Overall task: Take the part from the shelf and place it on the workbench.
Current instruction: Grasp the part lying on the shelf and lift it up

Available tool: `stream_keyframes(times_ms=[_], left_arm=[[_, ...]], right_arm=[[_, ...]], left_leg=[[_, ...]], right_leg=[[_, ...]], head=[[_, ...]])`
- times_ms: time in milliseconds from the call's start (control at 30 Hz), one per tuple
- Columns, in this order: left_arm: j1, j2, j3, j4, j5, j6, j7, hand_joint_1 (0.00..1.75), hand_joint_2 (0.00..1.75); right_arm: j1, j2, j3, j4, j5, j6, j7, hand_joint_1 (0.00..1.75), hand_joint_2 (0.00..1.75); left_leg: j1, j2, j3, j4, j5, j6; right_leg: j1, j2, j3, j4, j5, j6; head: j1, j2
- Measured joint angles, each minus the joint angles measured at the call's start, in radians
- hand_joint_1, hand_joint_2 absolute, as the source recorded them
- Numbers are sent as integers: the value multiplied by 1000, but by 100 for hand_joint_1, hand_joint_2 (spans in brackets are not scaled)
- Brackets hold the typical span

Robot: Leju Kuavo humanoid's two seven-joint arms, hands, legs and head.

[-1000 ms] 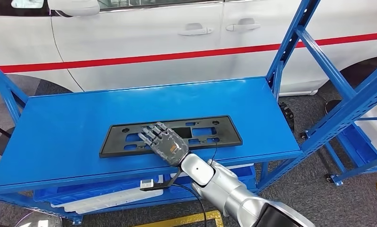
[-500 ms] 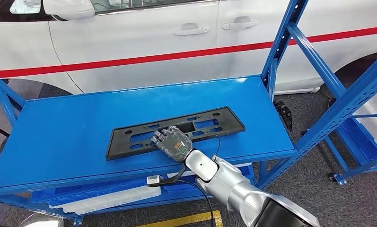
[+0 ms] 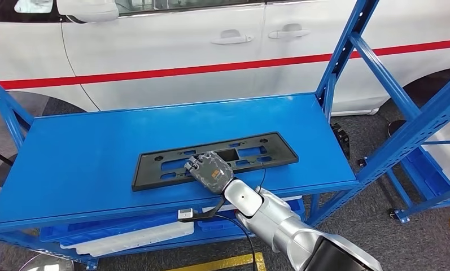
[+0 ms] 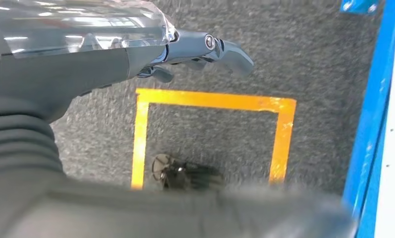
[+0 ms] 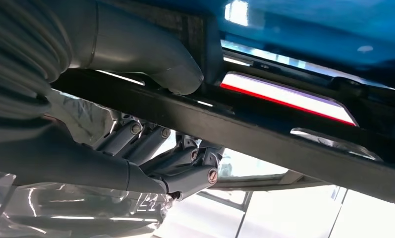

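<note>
Part (image 3: 171, 160) lies long-axis left-right on shelf (image 3: 70, 152), right end farther; right hand (image 3: 210, 171) fingers grasp its near edge.

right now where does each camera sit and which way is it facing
Head view: high on the body, looking down at the blue shelf; right hand grips the black part.
Left wrist view: behind the left hand, facing the grey floor.
Right wrist view: close behind the right hand, thumb on the part's bar.
Head and right wrist views share hand and part.
</note>
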Motion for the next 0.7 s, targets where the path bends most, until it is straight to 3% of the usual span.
stream_keyframes(times_ms=[67, 100, 133, 167, 233, 300, 400, 467, 500, 600, 633, 700], left_arm=[[-1, 0, 0, 0, 2, 7, -7, 0, 175], [0, 0, 0, 0, 4, 8, -15, 0, 175], [0, 0, 0, 0, 6, 10, -25, 0, 175], [0, 0, 0, 0, 9, 10, -35, 0, 175], [-1, -1, 0, 0, 12, 13, -42, 0, 175], [-3, -1, 1, 0, 13, 18, -36, 0, 175], [-6, -1, 4, 0, 13, 26, -24, 0, 175], [-7, 0, 5, 0, 13, 31, -22, 0, 175], [-8, 1, 5, 0, 13, 33, -22, 0, 175], [-8, 0, 6, 0, 15, 38, -22, 0, 175], [-8, 0, 7, 0, 17, 41, -22, 0, 175], [-8, 0, 11, 0, 23, 47, -25, 0, 175]], right_arm=[[9, -1, -16, -4, -14, -2, -19, 175, 175], [18, -2, -26, -13, -32, -2, -36, 175, 175], [28, -5, -38, -27, -55, -3, -58, 175, 175], [38, -7, -52, -45, -83, -4, -85, 175, 175], [61, -12, -85, -98, -175, -4, -175, 175, 175], [89, -16, -132, -169, -336, -4, -316, 175, 175], [122, -24, -208, -299, -612, 21, -494, 175, 175], [147, -41, -244, -411, -791, 62, -576, 175, 175], [163, -52, -260, -476, -884, 89, -618, 175, 175], [217, -92, -302, -671, -1135, 184, -706, 175, 175], [238, -108, -315, -737, -1209, 222, -714, 175, 175], [273, -137, -339, -867, -1343, 307, -717, 175, 175]], left_leg=[[-1, 0, -3, 0, 1, 4], [-1, 0, -3, 0, 1, 4], [-1, 0, -3, 1, 1, 3], [-1, -1, -2, 2, 0, 1], [0, -3, -2, 9, -6, -5], [-3, -5, -8, 20, -13, -16], [-2, -6, -14, 24, -17, -33], [2, -5, -24, 52, -40, -43], [4, -5, -42, 96, -67, -47], [5, -4, -130, 293, -155, -53], [5, -4, -145, 322, -157, -54], [5, -4, -122, 268, -110, -51]], right_leg=[[-3, 0, -67, 139, -66, 5], [-5, 0, -94, 193, -82, 7], [-7, 0, -104, 213, -79, 9], [-9, -1, -94, 190, -57, 10], [-12, -1, -27, 51, 13, 8], [-11, 0, 21, -55, 50, 2], [-5, 1, 24, -73, 51, -15], [-7, -1, 29, -80, 53, -27], [-8, -2, 31, -82, 54, -32], [-4, -5, 32, -82, 52, -37], [-3, -5, 32, -82, 51, -38], [-3, -4, 34, -80, 50, -36]], head=[[0, 0], [0, 0], [0, 0], [0, 0], [0, 0], [0, 0], [0, 0], [0, 0], [0, 0], [0, 0], [0, 0], [0, 0]])
